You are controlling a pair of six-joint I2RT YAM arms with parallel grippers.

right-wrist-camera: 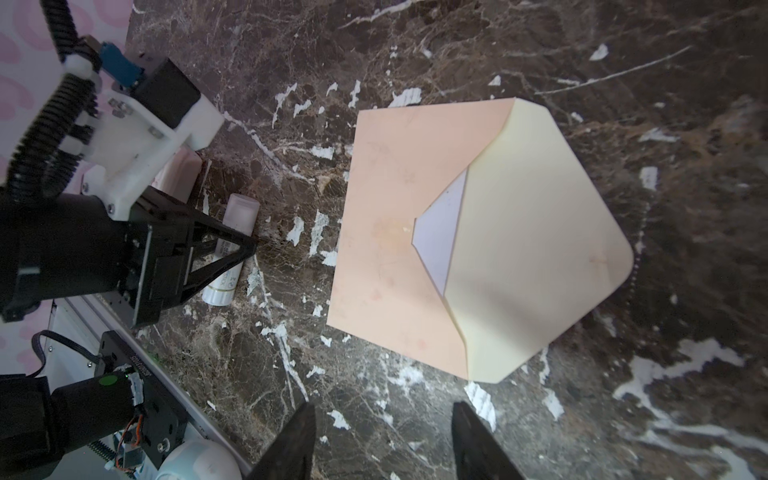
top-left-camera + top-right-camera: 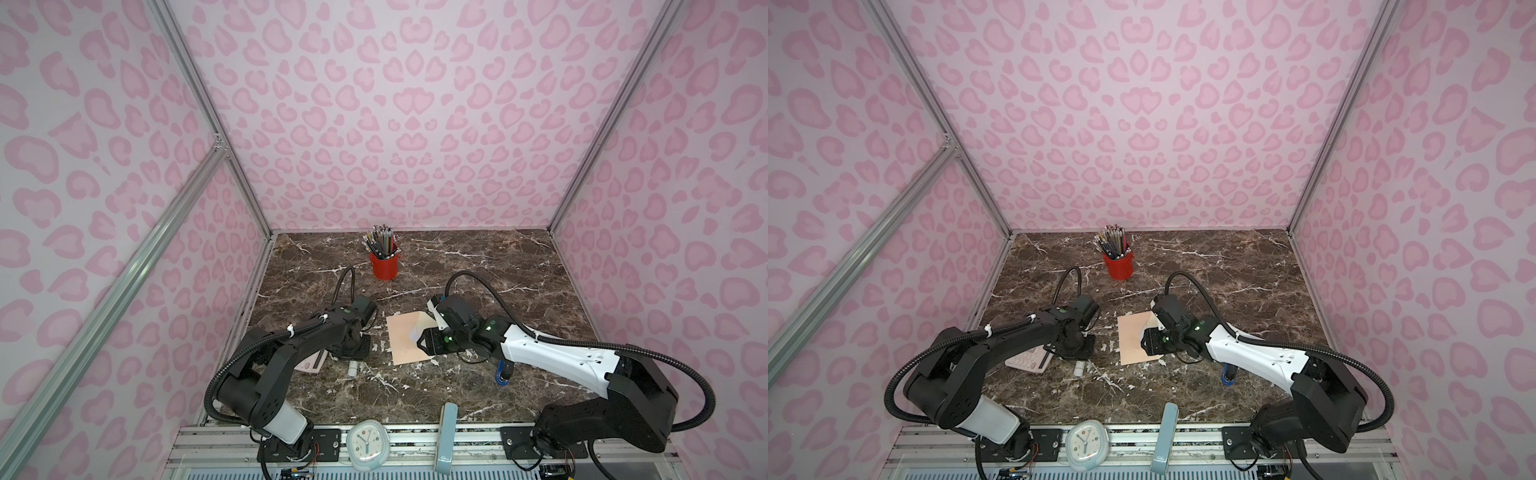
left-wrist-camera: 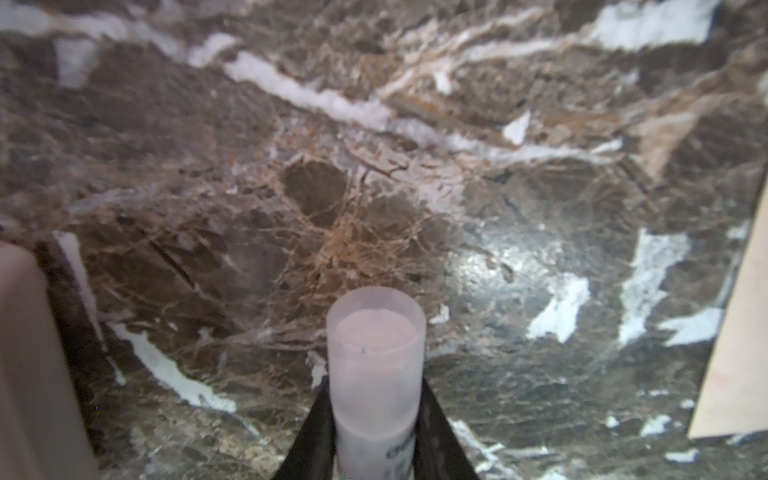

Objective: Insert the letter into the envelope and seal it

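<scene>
While left gripper (image 3: 376,386) pinches glue stick (image 3: 376,332), right gripper (image 1: 382,407) hangs spread, empty. Envelope (image 1: 399,187), letter (image 1: 440,237) inside, just ahead of it.

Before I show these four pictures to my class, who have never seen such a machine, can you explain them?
It is a robot with two arms on a marble table. Two pictures come from a paired camera high above; the other two from a camera on each wrist. The pink envelope lies flat, flap open, with the white letter showing in its mouth. A red cup of pencils, a pink calculator and a clock are also there. The left gripper seems to pinch the glue stick lying on the table. The right gripper hangs open near the envelope, holding nothing.
</scene>
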